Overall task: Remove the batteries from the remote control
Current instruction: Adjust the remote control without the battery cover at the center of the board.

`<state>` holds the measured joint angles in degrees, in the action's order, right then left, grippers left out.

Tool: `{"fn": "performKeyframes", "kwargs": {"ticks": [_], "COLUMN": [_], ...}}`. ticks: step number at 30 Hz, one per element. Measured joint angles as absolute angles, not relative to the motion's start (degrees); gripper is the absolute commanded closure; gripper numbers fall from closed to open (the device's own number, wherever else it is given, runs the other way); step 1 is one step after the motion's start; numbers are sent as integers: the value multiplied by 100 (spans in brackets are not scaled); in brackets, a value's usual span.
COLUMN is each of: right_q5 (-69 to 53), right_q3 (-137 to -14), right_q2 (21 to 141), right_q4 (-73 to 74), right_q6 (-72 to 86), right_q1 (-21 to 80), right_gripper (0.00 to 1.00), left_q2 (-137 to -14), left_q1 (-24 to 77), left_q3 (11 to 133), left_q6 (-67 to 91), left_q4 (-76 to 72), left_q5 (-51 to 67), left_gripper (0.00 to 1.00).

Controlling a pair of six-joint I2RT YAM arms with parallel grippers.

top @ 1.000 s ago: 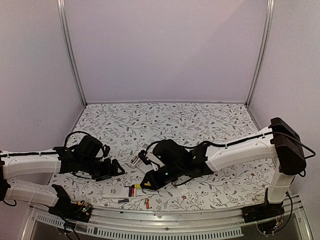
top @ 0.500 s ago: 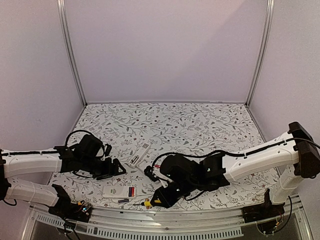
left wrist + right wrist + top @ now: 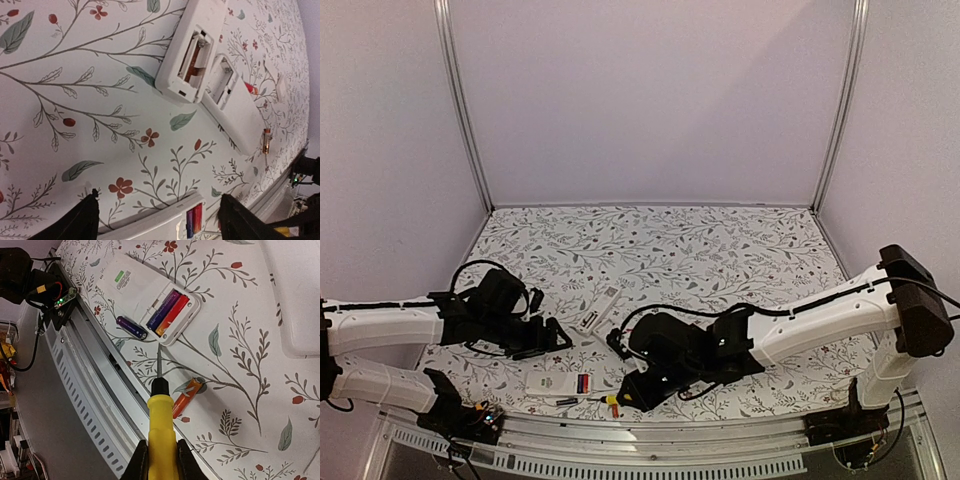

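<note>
Batteries [image 3: 169, 310]: two sit in the remote [image 3: 142, 287], with the screwdriver [image 3: 161, 425] lined up on them

So the right gripper [image 3: 159, 462] is pinched tight on the yellow screwdriver handle. The tip hangs just short of the open bay, where a purple and a red cell lie side by side straight ahead of it. A dark blue cell [image 3: 131, 327] lies loose ahead-left of the tip, just beside the remote. An orange cell [image 3: 186, 391] lies right next to the shaft on its right side. The left gripper [image 3: 157, 200] is spread wide with nothing in it, and two empty remotes [image 3: 192, 50] lie beyond its fingers. Looks like the prying step on the one loaded remote. The next move probably calls for easing the tip forward and down under one cell's end, then levering gently so it doesn't skid off.
</note>
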<state>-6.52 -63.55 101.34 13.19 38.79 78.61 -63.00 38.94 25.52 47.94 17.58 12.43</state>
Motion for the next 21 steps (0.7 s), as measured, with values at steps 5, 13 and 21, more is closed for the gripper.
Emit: {"fn": "performKeyframes", "kwargs": {"ticks": [5, 13, 21], "right_q5": [-497, -301, -290], "right_q3": [-6486, -6565, -6908], "right_q2": [10278, 10403, 10801], "right_q4": [1247, 1105, 886], "right_q6": [3994, 4241, 4237], "right_q1": [7819, 7516, 7345], "right_gripper": [100, 100, 100], "left_q2": [-6300, -6386, -6455], "left_q1": [3892, 3892, 3959], "left_q3": [2552, 2552, 2532], "left_q6": [4753, 4582, 4477], "left_q4": [1761, 1732, 1750], "left_q5": [1245, 1291, 1291], "left_gripper": [17, 17, 12]}}
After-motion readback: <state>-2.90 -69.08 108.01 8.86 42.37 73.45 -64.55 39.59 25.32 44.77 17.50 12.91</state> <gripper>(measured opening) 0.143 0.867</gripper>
